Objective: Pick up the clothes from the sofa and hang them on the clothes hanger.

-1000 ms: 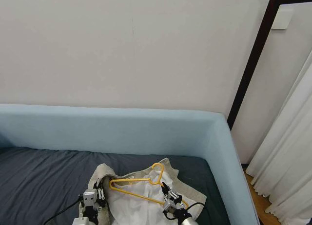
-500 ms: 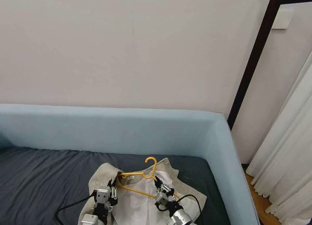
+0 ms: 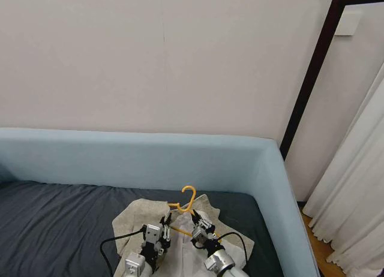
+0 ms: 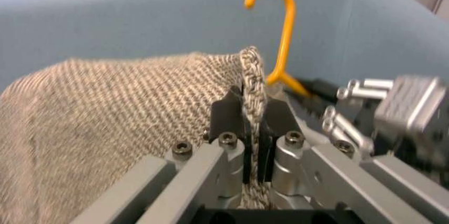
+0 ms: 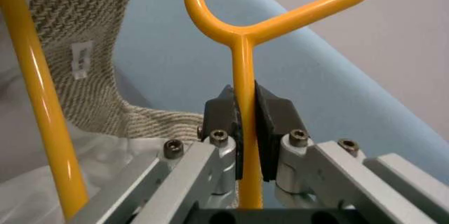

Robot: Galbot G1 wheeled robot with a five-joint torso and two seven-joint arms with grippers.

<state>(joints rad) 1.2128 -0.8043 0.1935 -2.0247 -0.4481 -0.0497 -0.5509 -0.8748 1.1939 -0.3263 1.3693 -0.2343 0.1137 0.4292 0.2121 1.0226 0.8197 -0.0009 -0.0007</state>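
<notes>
Biggest thing first: one sofa (image 3: pixel 180 157), pale blue back and arm round a dark seat, and everything is happening at its right-hand end.

On it lies one garment (image 3: pixel 135 216) – grey knit outside, white inside; whether that white is a lining or a second piece, I can't tell. A second ago it was spread wide under the hanger. Now it is still spread out, with one knit edge pinched up near the hanger's neck.

One hanger (image 5: pixel 242 61), yellow. It was tilted over the cloth a second ago, and now it is up on end, hook pointing at the ceiling and the neck lifted off the fabric.

Two grippers, both working. They started well apart, the left out at the hanger's left end and the right by its neck, and now the left has come in too. The left gripper (image 4: pixel 254 116) sits just beside the hook, jaws pressed together on the knit edge of the garment, with a fold of it standing up between the pads. The right gripper (image 5: pixel 245 105) is on the hanger itself, clamped on its right arm just beside the base of the hook.

What does it mean? I'd say the pickup is done and the dressing step is under way: cloth in one gripper, hanger in the other, brought together so the collar can go over a hanger arm. The garment isn't hung yet, and most of it lies on the sofa below the hanger.
</notes>
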